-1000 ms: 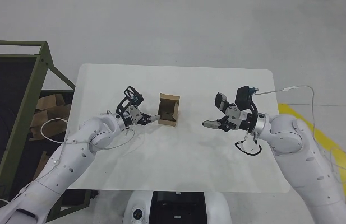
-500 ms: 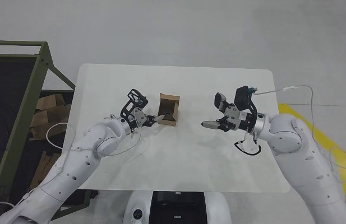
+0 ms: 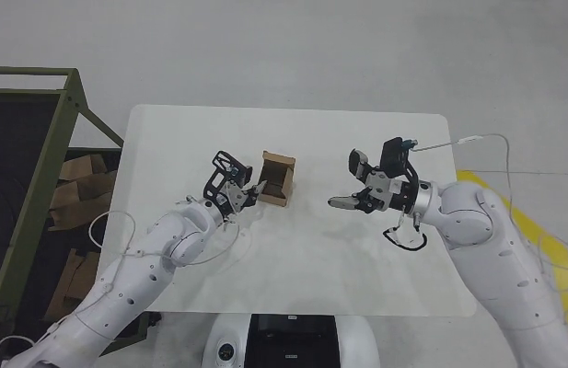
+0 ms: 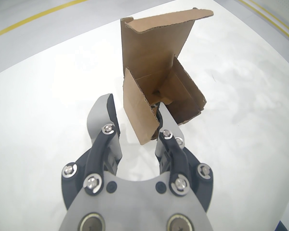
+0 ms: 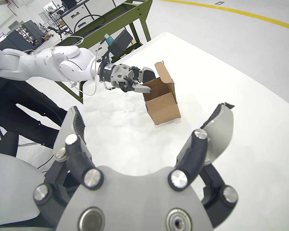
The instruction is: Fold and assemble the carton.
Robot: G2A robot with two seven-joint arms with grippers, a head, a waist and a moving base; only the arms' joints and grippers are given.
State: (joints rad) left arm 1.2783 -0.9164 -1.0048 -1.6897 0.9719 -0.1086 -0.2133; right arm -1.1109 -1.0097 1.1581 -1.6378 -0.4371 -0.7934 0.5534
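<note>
Both jaws open: left gripper (image 4: 134,104) straddles a carton (image 4: 156,49) flap, right gripper (image 5: 149,109) empty, well apart.

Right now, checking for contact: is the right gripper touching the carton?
No, the right gripper hangs open above the table, apart from the carton.

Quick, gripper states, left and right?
Left gripper: open, straddling a side flap of the carton.
Right gripper: open, empty, apart from the carton.
</note>
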